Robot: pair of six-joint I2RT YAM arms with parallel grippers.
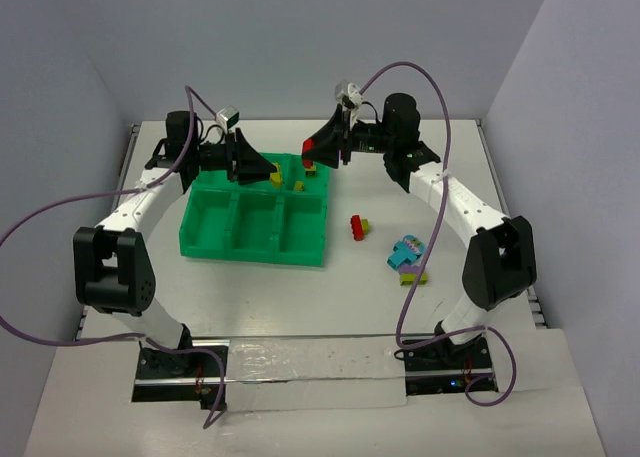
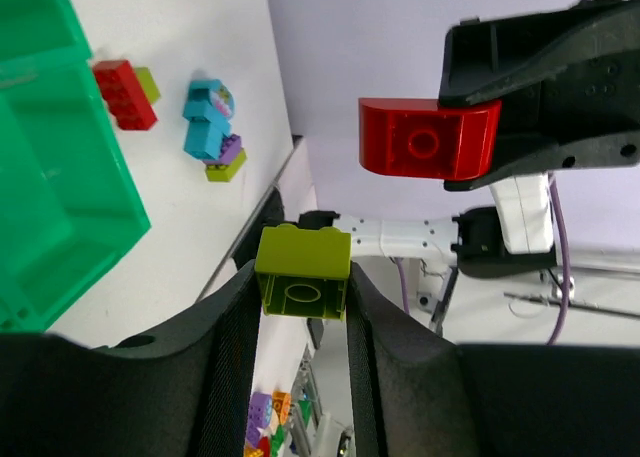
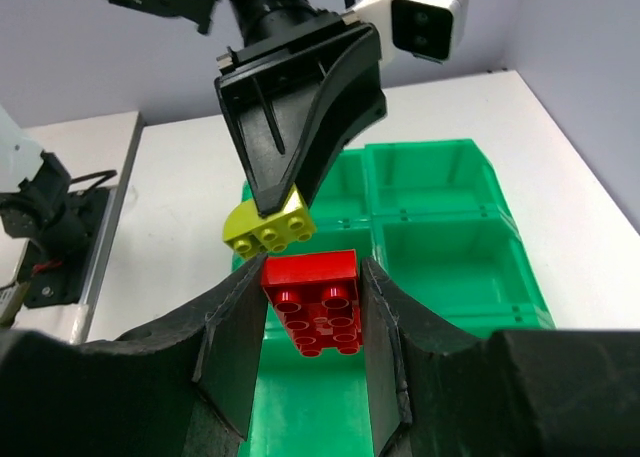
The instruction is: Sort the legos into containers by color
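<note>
My left gripper (image 1: 270, 173) is shut on a yellow-green lego (image 1: 276, 178) above the back row of the green tray (image 1: 250, 251). In the left wrist view the lego (image 2: 303, 272) sits between my fingers. My right gripper (image 1: 314, 155) is shut on a red lego (image 1: 309, 149) above the tray's back right corner, close to the left gripper. In the right wrist view the red lego (image 3: 318, 299) is clamped between my pads, with the yellow-green lego (image 3: 270, 227) just beyond it. A small yellow-green piece (image 1: 298, 186) lies in the back right compartment.
On the table right of the tray lie a red lego (image 1: 355, 226) joined to a yellow-green one, a cyan and purple cluster (image 1: 407, 254), and a yellow-green lego (image 1: 415, 276). The tray's front row (image 1: 255, 225) looks empty. Walls stand close on both sides.
</note>
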